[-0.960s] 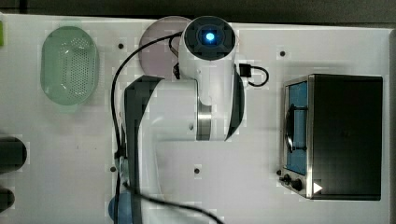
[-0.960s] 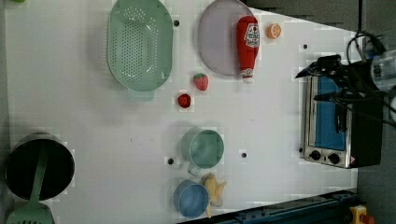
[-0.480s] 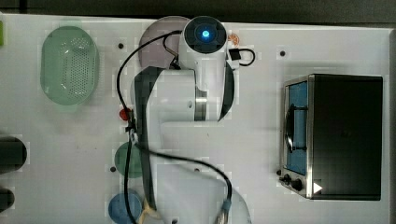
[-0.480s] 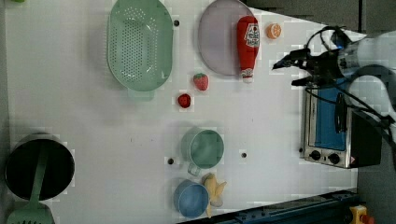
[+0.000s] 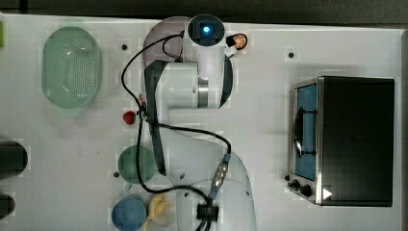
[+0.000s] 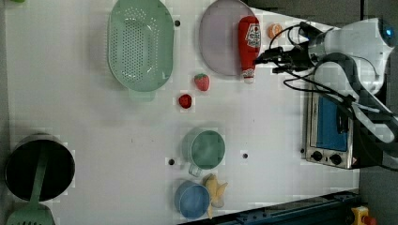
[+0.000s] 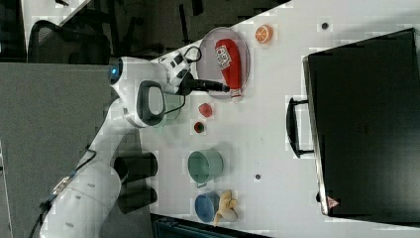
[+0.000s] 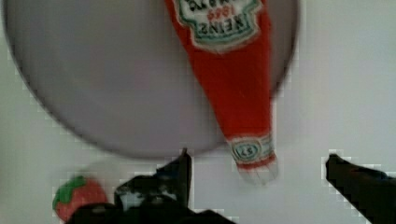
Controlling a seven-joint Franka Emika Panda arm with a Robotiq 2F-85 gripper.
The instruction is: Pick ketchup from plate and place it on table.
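Ketchup (image 6: 248, 44) lies across the plate's (image 6: 218, 42) three o'clock edge in the left view, cap overhanging the surface (image 6: 94, 140); jaws spread wide, empty, near the cap.

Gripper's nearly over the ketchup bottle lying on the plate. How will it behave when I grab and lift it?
The ketchup bottle lies on its side, cap end past the plate rim, so it may roll if nudged. Its body tapers toward the cap, so a grip there could slip; the wider middle looks safer. It looks like smooth plastic, probably light and somewhat squeezable. The gripper is open.
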